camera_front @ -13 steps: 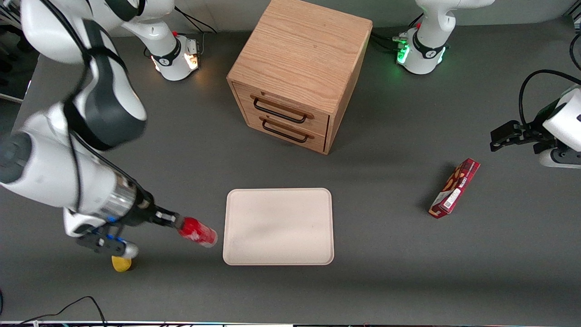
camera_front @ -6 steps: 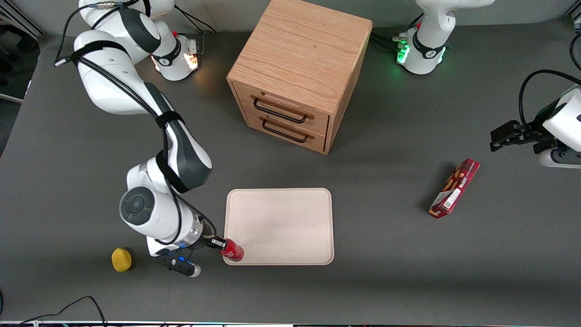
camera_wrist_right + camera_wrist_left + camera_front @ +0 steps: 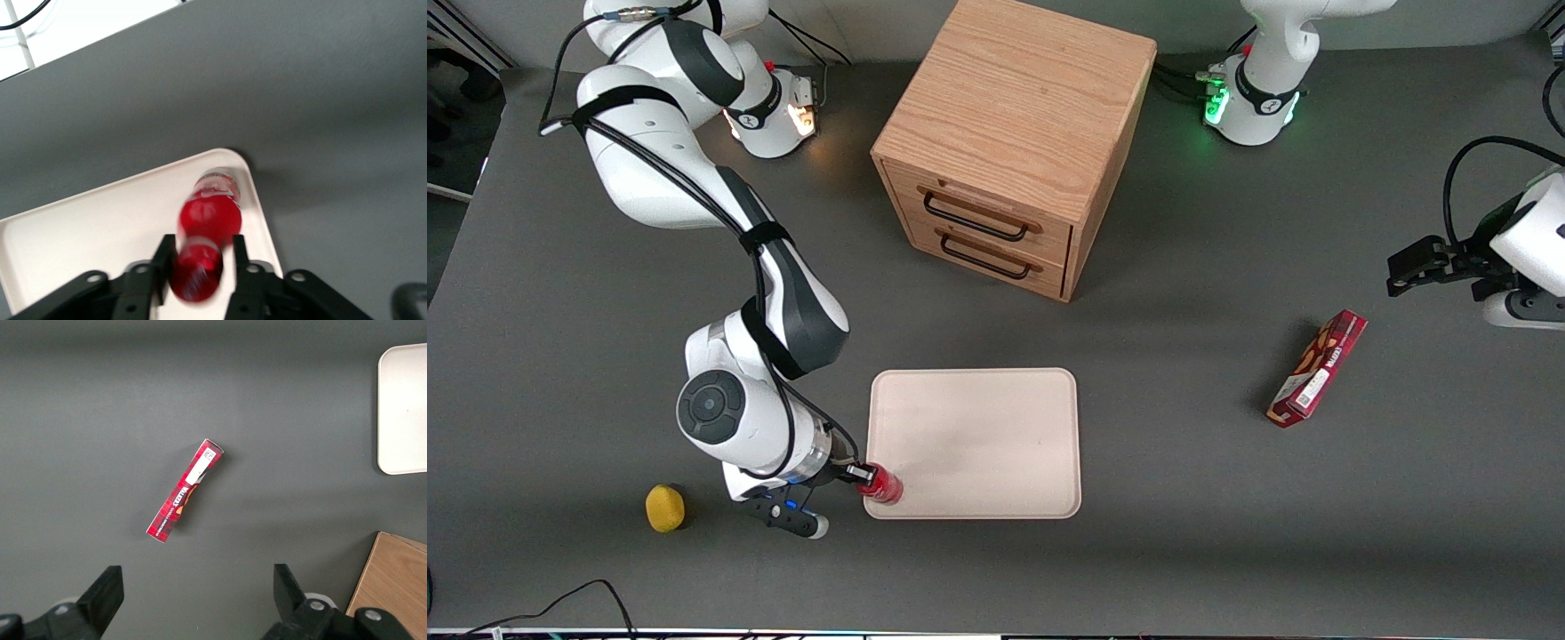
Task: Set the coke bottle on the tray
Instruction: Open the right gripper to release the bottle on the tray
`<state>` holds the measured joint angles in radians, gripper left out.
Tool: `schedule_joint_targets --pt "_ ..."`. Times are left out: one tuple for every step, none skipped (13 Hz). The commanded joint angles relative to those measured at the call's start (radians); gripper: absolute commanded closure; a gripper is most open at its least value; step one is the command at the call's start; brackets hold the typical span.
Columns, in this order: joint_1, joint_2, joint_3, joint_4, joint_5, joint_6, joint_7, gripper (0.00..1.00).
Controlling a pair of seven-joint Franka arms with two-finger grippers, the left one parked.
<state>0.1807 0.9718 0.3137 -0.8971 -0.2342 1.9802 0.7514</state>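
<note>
The coke bottle (image 3: 881, 487), small and glossy red, is over the corner of the pale cream tray (image 3: 978, 427) that is nearest the front camera and the working arm. My right gripper (image 3: 863, 475) is opening around its cap end, with the bottle tilted, base toward the tray. In the right wrist view the bottle (image 3: 208, 220) sits between the black fingers (image 3: 163, 263) of the gripper (image 3: 198, 267), with its base just inside the tray's rounded rim (image 3: 257, 193).
A wooden two-drawer cabinet (image 3: 1014, 142) stands farther from the front camera than the tray. A yellow lemon-like object (image 3: 664, 508) lies beside the working arm. A red snack box (image 3: 1318, 368) lies toward the parked arm's end and shows in the left wrist view (image 3: 185, 491).
The arm swung in from the working arm's end and carried the bottle from beside the tray to over its near corner. In the last half second it shifted slightly and the bottle stands steeper.
</note>
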Motion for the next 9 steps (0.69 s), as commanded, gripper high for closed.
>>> schedule_joint_targets --pt "-0.009 -0.01 0.039 0.02 -0.051 -0.041 0.022 0.0" --pt "-0.012 -0.022 0.048 0.023 -0.051 -0.081 0.017 0.0" --pt "-0.023 -0.05 0.067 0.023 -0.051 -0.113 0.017 0.0" --pt "-0.036 -0.089 0.073 0.023 -0.048 -0.154 0.016 0.0" --pt "-0.043 -0.138 0.079 0.021 -0.048 -0.211 0.008 0.0" --pt "-0.058 -0.195 0.081 0.02 -0.045 -0.289 -0.029 0.0" --pt "-0.075 -0.259 0.081 0.018 -0.042 -0.375 -0.1 0.0" --pt "-0.092 -0.33 0.078 0.006 -0.037 -0.461 -0.153 0.0" --pt "-0.108 -0.403 0.074 -0.026 -0.034 -0.522 -0.164 0.0"
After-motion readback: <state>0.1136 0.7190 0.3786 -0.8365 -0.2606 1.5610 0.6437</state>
